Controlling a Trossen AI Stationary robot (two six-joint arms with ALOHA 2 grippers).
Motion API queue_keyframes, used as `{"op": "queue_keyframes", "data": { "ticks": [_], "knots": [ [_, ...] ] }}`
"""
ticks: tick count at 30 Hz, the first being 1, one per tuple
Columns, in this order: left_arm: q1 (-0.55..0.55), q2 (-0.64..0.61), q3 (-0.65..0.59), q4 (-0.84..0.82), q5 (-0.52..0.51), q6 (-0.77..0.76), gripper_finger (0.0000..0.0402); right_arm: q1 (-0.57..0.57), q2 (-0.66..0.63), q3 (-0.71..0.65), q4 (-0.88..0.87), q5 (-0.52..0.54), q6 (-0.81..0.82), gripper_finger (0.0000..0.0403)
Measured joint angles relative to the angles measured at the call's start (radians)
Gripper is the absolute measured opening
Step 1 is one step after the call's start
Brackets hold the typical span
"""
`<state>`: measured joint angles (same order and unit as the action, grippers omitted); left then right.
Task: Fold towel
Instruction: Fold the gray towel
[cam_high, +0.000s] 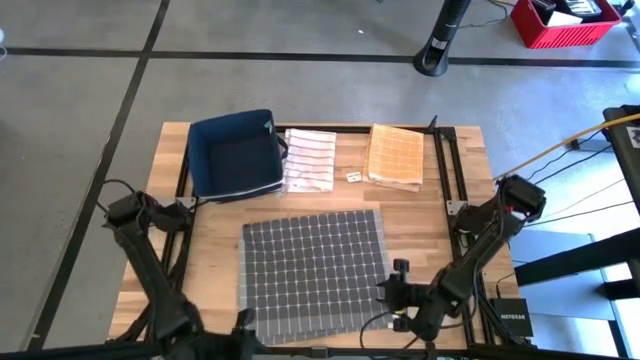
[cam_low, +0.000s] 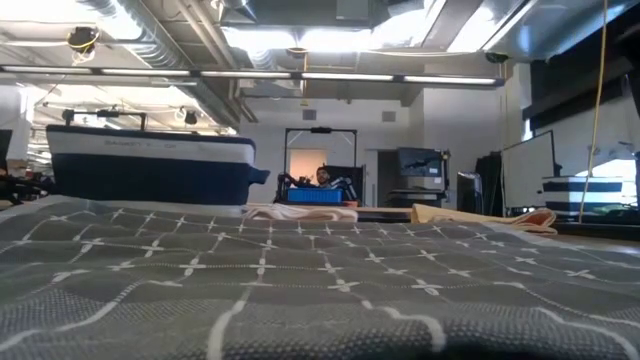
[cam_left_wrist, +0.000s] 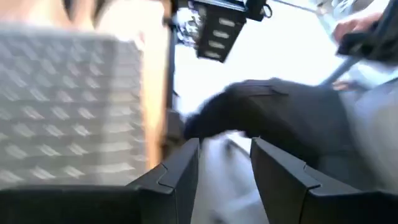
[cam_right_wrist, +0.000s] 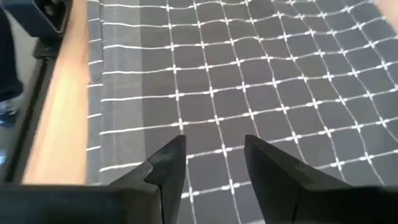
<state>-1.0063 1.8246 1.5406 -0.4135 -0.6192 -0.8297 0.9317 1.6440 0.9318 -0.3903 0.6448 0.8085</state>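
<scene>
We see the wooden table (cam_high: 420, 215) with a grey grid-patterned towel (cam_high: 312, 262) spread flat on its near half, between the 2 arms. Behind it sits a navy fabric bin (cam_high: 235, 152), then a white striped towel (cam_high: 309, 159) folded just beside the bin, and an orange checked towel (cam_high: 396, 156) folded farther right. The right gripper (cam_right_wrist: 214, 163) hangs over the grey towel's near right edge, its 2 fingers parted and holding nothing. The left gripper (cam_left_wrist: 225, 163) hangs high at the table's near left corner, fingers likewise parted and empty. A small tag (cam_high: 353, 177) lies between the folded towels.
</scene>
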Motion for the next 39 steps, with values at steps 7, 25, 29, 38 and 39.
{"op": "queue_keyframes", "data": {
  "ticks": [7,25,29,38,39],
  "knots": [
    [-0.007,0.050,-0.061,-0.134,-0.058,0.029,0.0139,-0.017,0.058,0.000,-0.001,-0.012,-0.001,0.0166],
    [0.041,0.216,-0.065,-0.417,0.436,-0.299,0.0139,-0.031,0.055,0.001,-0.017,0.003,-0.013,0.0166],
    [0.050,0.223,-0.064,-0.416,0.432,-0.303,0.0139,-0.031,0.055,0.002,-0.016,0.019,-0.014,0.0166],
    [0.057,0.268,-0.060,-0.456,0.467,-0.316,0.0138,-0.031,0.054,0.002,-0.016,0.018,-0.012,0.0166],
    [0.060,0.268,-0.060,-0.466,0.468,-0.330,0.0135,-0.031,0.054,0.002,-0.016,0.016,-0.012,0.0166]
  ]
}}
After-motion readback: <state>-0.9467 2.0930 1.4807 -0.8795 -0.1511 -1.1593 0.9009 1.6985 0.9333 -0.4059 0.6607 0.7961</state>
